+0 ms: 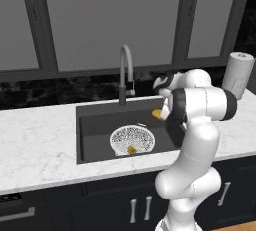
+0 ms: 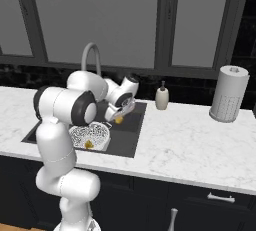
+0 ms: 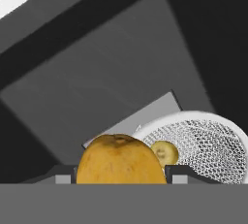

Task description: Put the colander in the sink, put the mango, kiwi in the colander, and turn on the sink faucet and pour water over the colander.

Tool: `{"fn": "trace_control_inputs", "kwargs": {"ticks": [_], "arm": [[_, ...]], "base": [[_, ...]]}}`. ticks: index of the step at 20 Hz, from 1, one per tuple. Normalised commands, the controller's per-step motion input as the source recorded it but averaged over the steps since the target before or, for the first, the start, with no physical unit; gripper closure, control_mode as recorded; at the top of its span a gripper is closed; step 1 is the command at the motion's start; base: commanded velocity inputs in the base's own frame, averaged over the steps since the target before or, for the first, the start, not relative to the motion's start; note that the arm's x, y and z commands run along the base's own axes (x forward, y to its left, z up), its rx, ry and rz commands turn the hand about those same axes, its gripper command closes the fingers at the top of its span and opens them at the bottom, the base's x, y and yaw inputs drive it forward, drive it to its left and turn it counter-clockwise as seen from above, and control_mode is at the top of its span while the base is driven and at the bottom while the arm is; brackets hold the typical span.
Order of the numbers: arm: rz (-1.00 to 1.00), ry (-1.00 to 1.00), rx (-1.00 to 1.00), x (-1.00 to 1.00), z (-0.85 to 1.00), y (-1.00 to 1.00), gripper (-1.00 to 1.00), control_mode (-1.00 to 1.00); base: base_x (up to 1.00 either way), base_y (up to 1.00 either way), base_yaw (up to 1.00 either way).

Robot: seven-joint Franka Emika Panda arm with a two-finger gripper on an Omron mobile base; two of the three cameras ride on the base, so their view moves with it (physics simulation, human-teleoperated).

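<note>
My gripper (image 1: 161, 111) is shut on the orange-yellow mango (image 1: 157, 113) and holds it in the air over the right part of the dark sink (image 1: 95, 125). In the hand view the mango (image 3: 121, 160) sits between the two dark fingertips (image 3: 181, 174). The white mesh colander (image 1: 120, 137) rests on the sink floor, below and to the left of the mango. The small yellow-brown kiwi (image 1: 132, 150) lies inside it, also seen as the kiwi (image 3: 164, 152) in the colander (image 3: 208, 145). The grey gooseneck faucet (image 1: 125, 70) stands behind the basin, with no stream under it.
A cream soap bottle (image 2: 161, 97) stands on the marble counter right of the sink. A paper towel roll (image 2: 228, 94) stands further right near the wall. Dark window frames run behind the counter, and dark cabinets lie below it.
</note>
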Motion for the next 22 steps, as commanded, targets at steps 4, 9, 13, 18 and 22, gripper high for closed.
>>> {"fn": "trace_control_inputs", "kwargs": {"ticks": [4, 9, 13, 18, 22], "arm": [[0.13, -0.04, 0.07, 0.11, -0.47, 0.42, 1.00, -1.00], [0.10, -0.04, 0.07, 0.05, -0.37, 0.51, 1.00, -1.00], [0.06, -0.04, 0.06, 0.00, -0.28, 0.51, 1.00, -1.00], [0.01, -0.04, 0.06, -0.01, -0.47, 0.16, 1.00, -1.00], [0.00, -0.09, 0.06, -0.01, -0.59, 0.02, 1.00, -1.00]], "base": [[0.00, 0.00, 0.00], [0.00, 0.00, 0.00], [0.00, 0.00, 0.00], [0.00, 0.00, 0.00], [0.00, 0.00, 0.00]]}}
